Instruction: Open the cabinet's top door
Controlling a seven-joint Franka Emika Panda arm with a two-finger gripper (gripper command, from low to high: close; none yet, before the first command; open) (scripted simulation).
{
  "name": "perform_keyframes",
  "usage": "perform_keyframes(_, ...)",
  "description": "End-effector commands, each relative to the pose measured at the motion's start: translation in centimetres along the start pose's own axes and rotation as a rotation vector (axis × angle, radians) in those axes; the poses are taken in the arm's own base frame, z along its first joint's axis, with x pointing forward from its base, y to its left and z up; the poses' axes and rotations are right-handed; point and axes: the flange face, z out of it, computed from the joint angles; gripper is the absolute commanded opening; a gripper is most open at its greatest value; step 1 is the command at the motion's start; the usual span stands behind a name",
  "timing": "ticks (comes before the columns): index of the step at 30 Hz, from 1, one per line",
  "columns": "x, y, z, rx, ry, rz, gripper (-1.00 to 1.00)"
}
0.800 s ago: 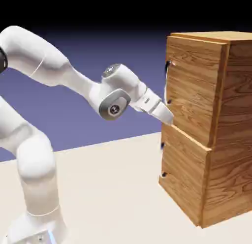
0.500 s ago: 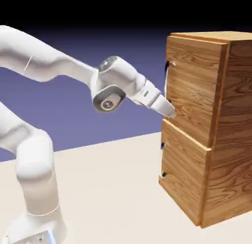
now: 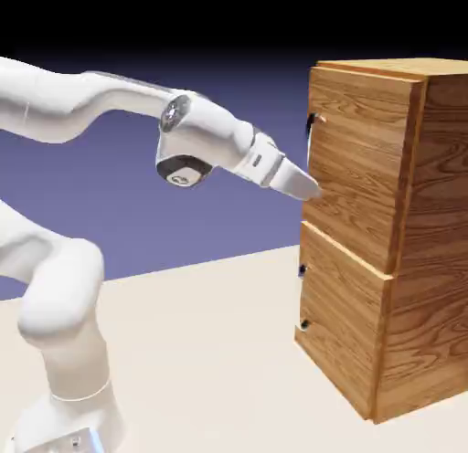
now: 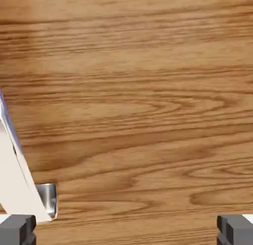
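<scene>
The cabinet of brown wood grain stands at the right of the exterior view. Its top door is shut flush. My gripper points at the door's front edge, at the handle's lower mount. Wood grain of the top door fills the hand view. There the pale bar handle slants down the left edge to a metal mount, right above my left fingertip. My gripper is open and nothing lies between the tips.
The lower wood panel sits under the top door, with small dark mounts on its left edge. The cabinet rests on the pale table. My white arm reaches across from the exterior view's left.
The arm has drawn back and the hand has risen. The gripper tip moved up from the top door's lower edge toward the handle. The door has not moved.
</scene>
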Motion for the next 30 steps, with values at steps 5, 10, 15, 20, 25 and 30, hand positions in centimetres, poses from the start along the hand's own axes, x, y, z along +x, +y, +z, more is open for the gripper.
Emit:
perform_keyframes(5, -0.4, -0.3, -0.9, 0.05, 0.043, 0.006, 0.0)
perform_keyframes(10, -1.1, -0.7, -1.5, 0.101, 0.09, 0.006, 0.0)
perform_keyframes(15, -2.0, -1.1, -1.8, 0.152, 0.142, 0.0, 0.0)
perform_keyframes(20, -3.2, -1.6, -1.7, 0.201, 0.198, -0.011, 0.0)
perform_keyframes(25, -4.5, -2.0, -1.3, 0.246, 0.26, -0.026, 0.0)
perform_keyframes(30, -6.0, -2.4, -0.5, 0.286, 0.327, -0.044, 0.0)
